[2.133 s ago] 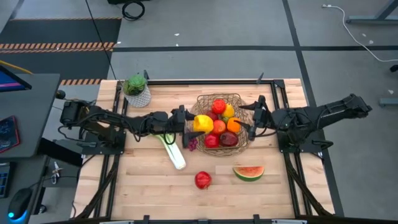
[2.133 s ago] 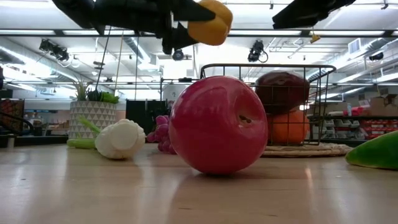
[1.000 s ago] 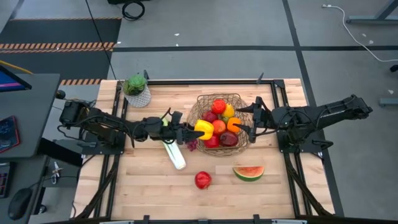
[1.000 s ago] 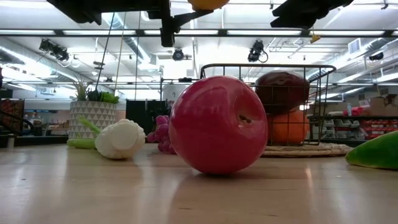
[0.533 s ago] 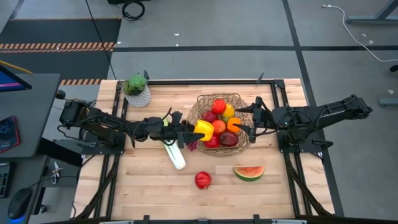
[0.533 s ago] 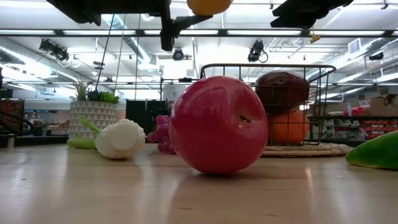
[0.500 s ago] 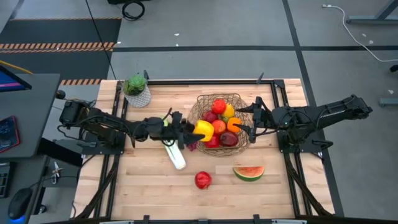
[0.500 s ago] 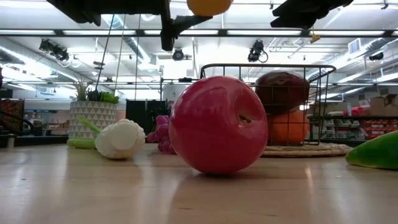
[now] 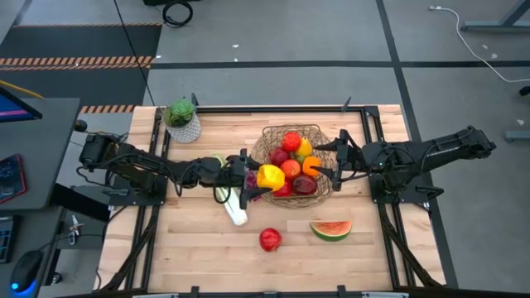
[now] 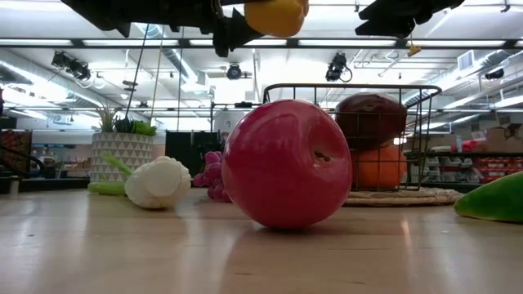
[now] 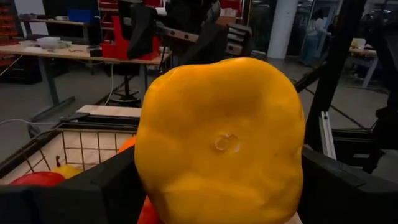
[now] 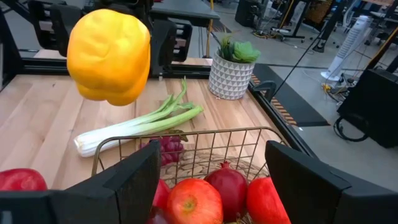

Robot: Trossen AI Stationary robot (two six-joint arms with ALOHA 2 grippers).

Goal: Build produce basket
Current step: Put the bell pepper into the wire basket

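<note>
- Jaws of the left gripper (image 9: 251, 179) are clamped on the yellow pepper (image 9: 270, 176), holding it in the air just above the left rim of the wire basket (image 9: 269, 135).
- Left of the basket, the leek (image 9: 233, 207) lies flat on the tabletop (image 9: 190, 248), partly under the left arm.
- Purple grapes (image 12: 168, 148) sit on the tabletop between the leek and the basket's left wall.
- Far left of the basket, at the tabletop's back corner, stands a potted plant (image 9: 182, 119) in a white patterned pot.
- Inside the basket lie red apples (image 9: 291, 141), a dark red pomegranate (image 9: 305, 185) and an orange (image 9: 310, 165), piled against one another.
- In front of the basket a loose red apple (image 9: 270, 239) rests on the tabletop, and to its right lies a watermelon slice (image 9: 330, 229); the two are apart.
- Jaws of the right gripper (image 9: 334, 160) stand open and hold nothing, at the basket's right rim, fingers (image 12: 134, 180) pointing across the fruit.
- Seen from the right wrist, the pepper hangs clear above the tabletop, over the leek's white end.
</note>
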